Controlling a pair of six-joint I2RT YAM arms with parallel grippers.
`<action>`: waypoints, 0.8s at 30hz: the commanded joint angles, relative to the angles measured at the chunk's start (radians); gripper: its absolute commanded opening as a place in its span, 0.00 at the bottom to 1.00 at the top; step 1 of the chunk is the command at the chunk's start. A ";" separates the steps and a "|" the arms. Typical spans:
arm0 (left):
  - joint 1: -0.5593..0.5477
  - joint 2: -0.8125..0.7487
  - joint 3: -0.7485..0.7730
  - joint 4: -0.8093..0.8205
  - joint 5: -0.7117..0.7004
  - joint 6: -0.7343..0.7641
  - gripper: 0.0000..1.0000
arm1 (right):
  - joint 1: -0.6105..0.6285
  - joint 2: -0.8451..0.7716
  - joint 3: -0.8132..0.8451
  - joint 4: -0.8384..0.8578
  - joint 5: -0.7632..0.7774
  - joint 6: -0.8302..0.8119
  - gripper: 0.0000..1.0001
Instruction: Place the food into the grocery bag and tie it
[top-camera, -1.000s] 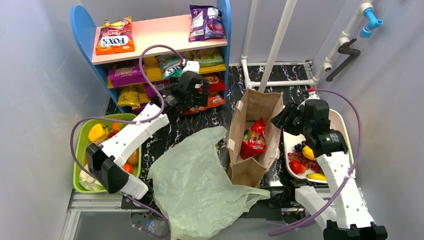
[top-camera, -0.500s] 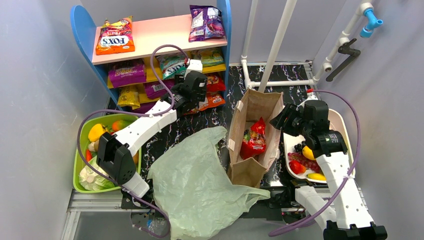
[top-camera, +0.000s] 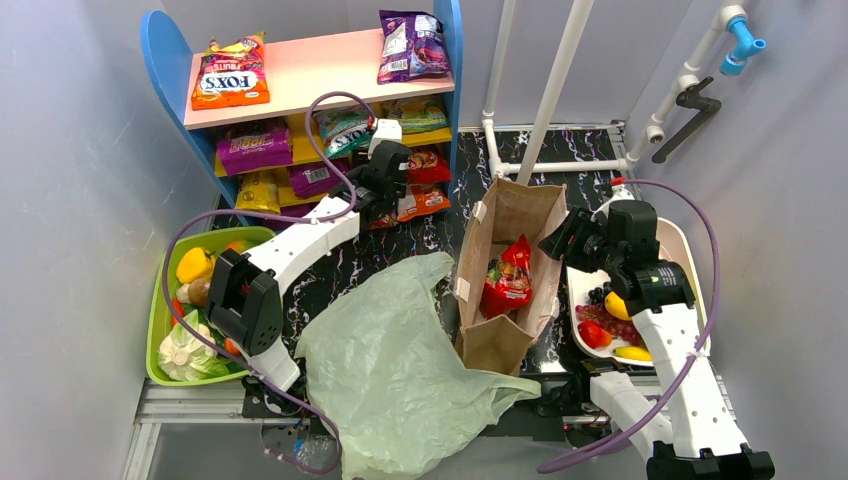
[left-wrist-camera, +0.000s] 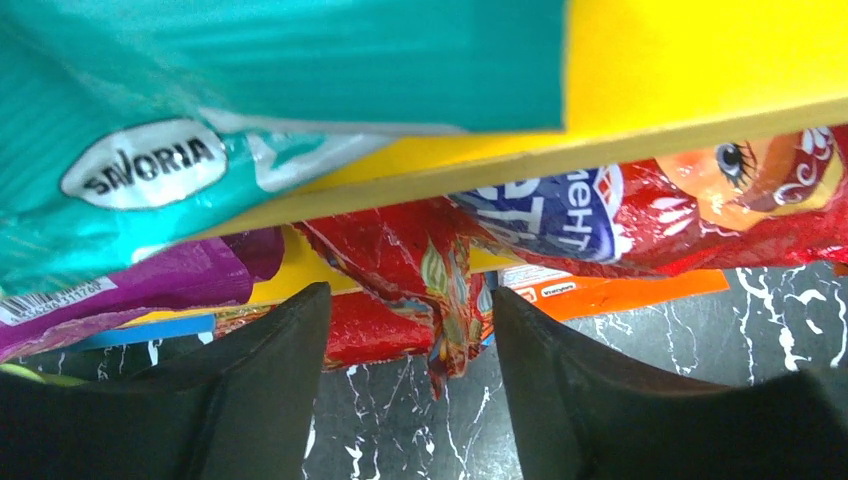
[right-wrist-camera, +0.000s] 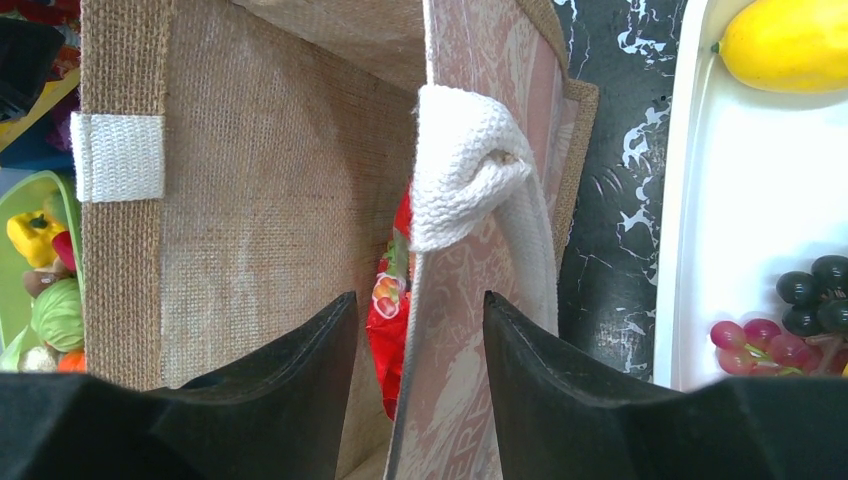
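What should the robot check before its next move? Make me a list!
1. Left tool lined up on the red snack packet: ok, jaws apart on either side of its corner, not squeezing.
2. Right tool at the brown bag: ok, jaws astride its wall.
3. Grocery bag mouth open: cannot tell, it lies crumpled.
4. Vegetables in the grocery bag: not ok, they sit in the green basket.
5. Grocery bag tied: not ok.

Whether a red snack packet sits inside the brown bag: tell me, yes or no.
Yes, the top view shows a red packet lying inside the open brown bag.
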 joint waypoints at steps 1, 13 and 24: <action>0.012 0.010 -0.002 0.032 -0.007 -0.014 0.53 | -0.001 0.002 0.000 0.034 -0.010 -0.022 0.56; 0.019 0.048 -0.003 0.069 -0.004 -0.002 0.26 | -0.001 0.006 0.001 0.031 -0.007 -0.025 0.56; 0.019 -0.064 -0.132 0.144 0.092 0.003 0.00 | -0.001 0.018 0.004 0.037 -0.005 -0.025 0.55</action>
